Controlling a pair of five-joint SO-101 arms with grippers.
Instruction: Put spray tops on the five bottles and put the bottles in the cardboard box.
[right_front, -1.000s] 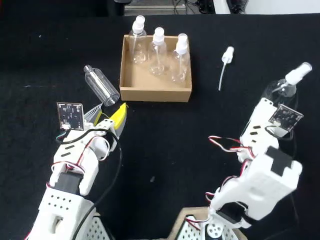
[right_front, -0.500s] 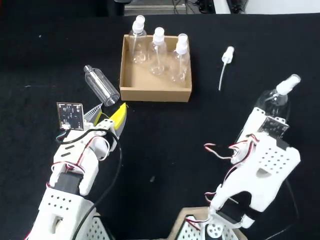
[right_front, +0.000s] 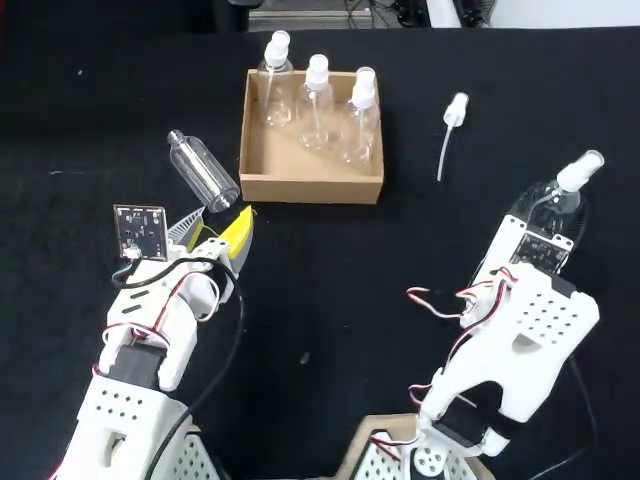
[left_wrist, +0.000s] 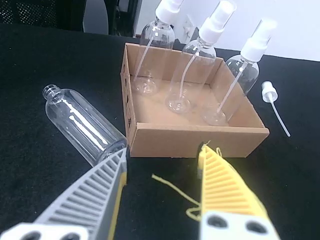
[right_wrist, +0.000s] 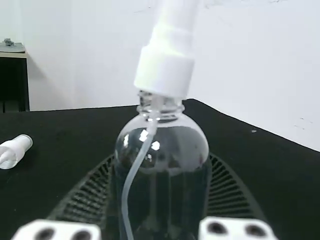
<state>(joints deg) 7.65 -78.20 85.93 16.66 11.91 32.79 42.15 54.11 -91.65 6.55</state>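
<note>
- Clamping the bottle (right_front: 548, 198) by its body, right gripper (right_front: 540, 222) is holding it well right of the cardboard box (right_front: 310, 188), neck and spray top (right_front: 580, 172) leaning far-right.
- Left gripper (right_front: 225, 213) is sitting with jaws apart, just in front of the uncapped bottle (right_front: 202, 172) lying on its side, neck pointing away.

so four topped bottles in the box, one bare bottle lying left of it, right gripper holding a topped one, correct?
No: the cardboard box holds three topped bottles, not four; the high view shows it. The rest stands: the bare bottle lies left of the box, and the right gripper holds a topped bottle.
</note>
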